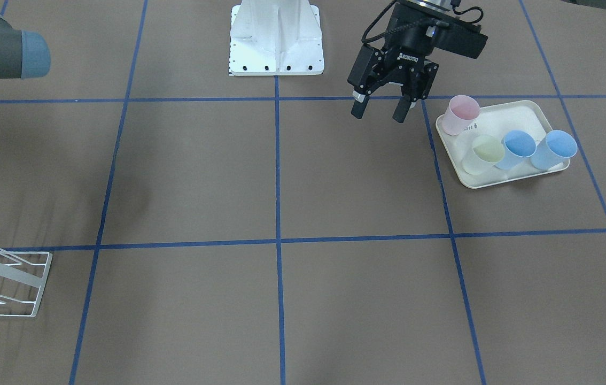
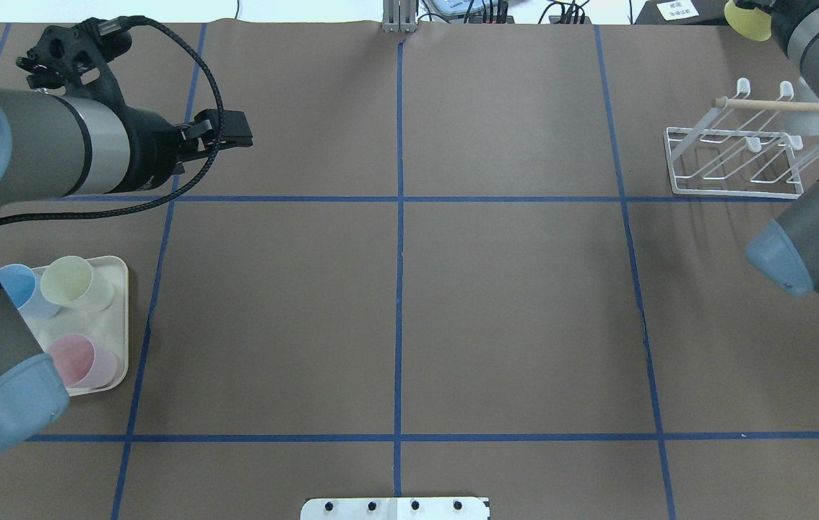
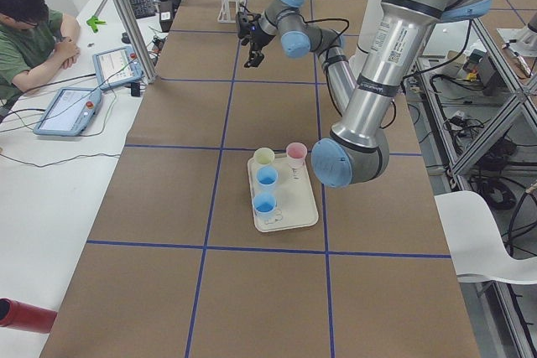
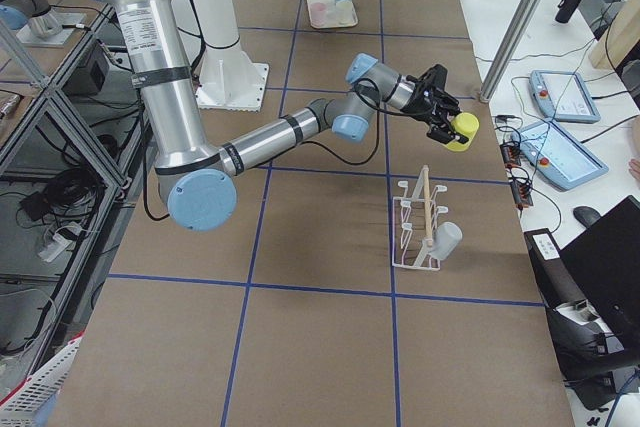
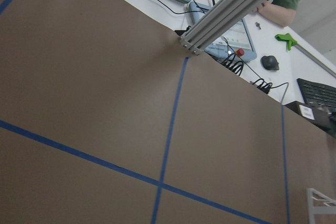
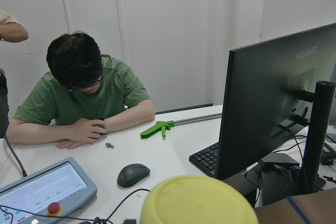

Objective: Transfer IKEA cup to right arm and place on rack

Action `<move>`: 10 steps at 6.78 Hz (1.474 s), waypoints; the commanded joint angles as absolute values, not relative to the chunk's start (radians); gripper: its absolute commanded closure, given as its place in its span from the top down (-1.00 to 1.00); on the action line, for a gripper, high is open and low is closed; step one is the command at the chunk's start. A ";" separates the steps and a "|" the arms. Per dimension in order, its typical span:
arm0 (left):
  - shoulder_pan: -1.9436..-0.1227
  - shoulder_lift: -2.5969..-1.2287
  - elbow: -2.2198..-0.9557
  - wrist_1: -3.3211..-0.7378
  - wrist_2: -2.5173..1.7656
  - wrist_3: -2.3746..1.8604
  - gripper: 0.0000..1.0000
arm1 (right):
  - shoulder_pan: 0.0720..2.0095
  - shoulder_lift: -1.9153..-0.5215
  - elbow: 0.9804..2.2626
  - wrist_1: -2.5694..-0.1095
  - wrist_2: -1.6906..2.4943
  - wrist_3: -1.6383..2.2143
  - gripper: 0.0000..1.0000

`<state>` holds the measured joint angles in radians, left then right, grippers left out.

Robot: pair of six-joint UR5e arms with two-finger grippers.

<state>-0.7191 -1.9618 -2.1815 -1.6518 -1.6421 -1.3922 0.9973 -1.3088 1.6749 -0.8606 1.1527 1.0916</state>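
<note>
My right gripper [image 4: 447,125] is closed around the yellow cup [image 4: 461,133]. It holds the cup up in the air, near the rack [image 4: 415,237] but not touching it. A grey cup [image 4: 447,239] hangs on the rack. My left gripper [image 1: 386,109] is open and holds nothing. It is high above the table, well away from the tray [image 1: 500,180], which has a pink cup [image 1: 460,113], a pale green cup [image 1: 482,154] and two blue cups [image 1: 517,148].

Brown table [image 1: 335,187] — tray [image 1: 511,115] and rack [image 2: 738,193] on it.
</note>
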 commanded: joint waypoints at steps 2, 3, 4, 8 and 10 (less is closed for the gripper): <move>-0.762 -1.927 -2.217 -1.572 -1.666 -1.281 1.00 | 1.005 -1.279 1.416 -0.622 1.114 0.982 -1.00; -0.761 -1.928 -2.217 -1.572 -1.667 -1.281 1.00 | 1.006 -1.287 1.401 -0.611 1.117 0.980 -1.00; -0.761 -1.928 -2.217 -1.572 -1.666 -1.281 1.00 | 1.014 -1.302 1.397 -0.611 1.121 0.977 -1.00; -0.761 -1.928 -2.217 -1.572 -1.677 -1.281 1.00 | 1.016 -1.357 1.408 -0.588 1.123 0.917 -1.00; -0.761 -1.927 -2.217 -1.572 -1.687 -1.282 1.00 | 1.014 -1.374 1.411 -0.588 1.149 0.916 -1.00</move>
<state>-0.7608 -1.9279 -2.2166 -1.5723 -1.6793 -1.2812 1.0151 -1.3680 1.4093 -0.5878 1.1361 0.9168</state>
